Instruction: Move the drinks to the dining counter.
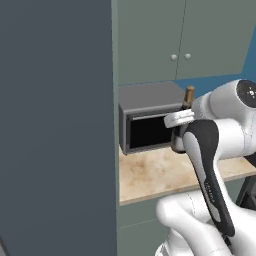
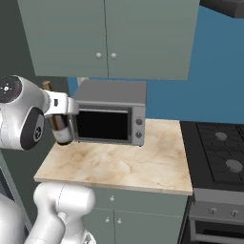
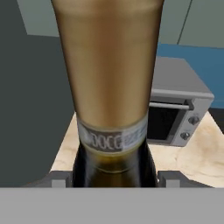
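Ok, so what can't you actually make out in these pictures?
- Wine bottle: in the hand view it is cut off by the top edge and by the grey band; in both base views the arm hides part of it.
- Microwave: the arm hides its right end in the left base view.
- Stove: cut off by the right edge of the right base view.

A: Where are we looking? It's a home kitchen, rendered, with grey-green wall cabinets [image 2: 107, 38] and round knobs overhead.

B: Right, and a silver microwave [image 2: 110, 118] sits on a beige marble surface [image 2: 119, 164] beneath them.

A: There's a black stove [image 2: 220, 155] just beside it, a blue back wall [image 2: 209, 81], and matching base cabinets [image 2: 143, 217] below.
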